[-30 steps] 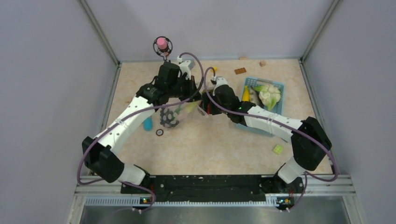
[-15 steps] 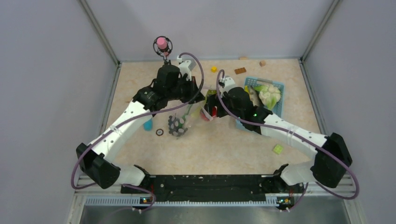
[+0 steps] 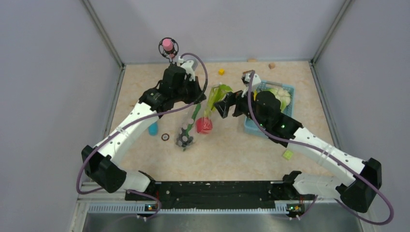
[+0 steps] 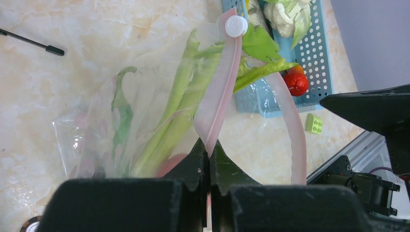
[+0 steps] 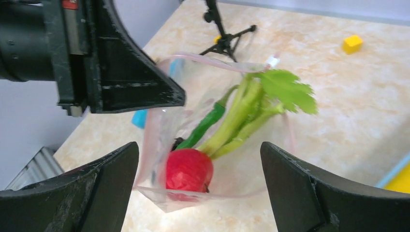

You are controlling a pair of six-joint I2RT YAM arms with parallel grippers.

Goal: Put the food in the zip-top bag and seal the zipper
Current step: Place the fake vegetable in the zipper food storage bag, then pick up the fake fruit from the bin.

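Note:
My left gripper (image 3: pixel 199 98) (image 4: pixel 209 147) is shut on the pale pink zipper (image 4: pixel 220 89) and holds the clear zip-top bag (image 3: pixel 191 126) (image 4: pixel 96 130) hanging open above the table. A white slider (image 4: pixel 236 25) sits at the strip's end. In the bag are a red round fruit (image 3: pixel 203 125) (image 5: pixel 188 170), leafy green stalks (image 3: pixel 217 92) (image 5: pixel 251 113), a green pod (image 5: pixel 208 123) and a dark grape bunch (image 3: pixel 183 140). My right gripper (image 3: pixel 225 104) (image 5: pixel 200 191) is open and empty, just right of the bag. A cauliflower (image 3: pixel 283 96) (image 4: pixel 285 12) and another red fruit (image 4: pixel 295 83) lie in the basket.
The light-blue lattice basket (image 3: pixel 289 88) (image 4: pixel 314 53) stands at the right, partly under my right arm. A green block (image 3: pixel 288 154), a yellow block (image 3: pixel 221 71) (image 5: pixel 352 43), a blue object (image 3: pixel 153 128) and a small ring (image 3: pixel 165 137) lie on the table. A pink-topped stand (image 3: pixel 168 46) is at the back.
My right gripper has let go of the red fruit, which now lies in the bag, and has drawn back to the right, open. The bag hangs lower and longer.

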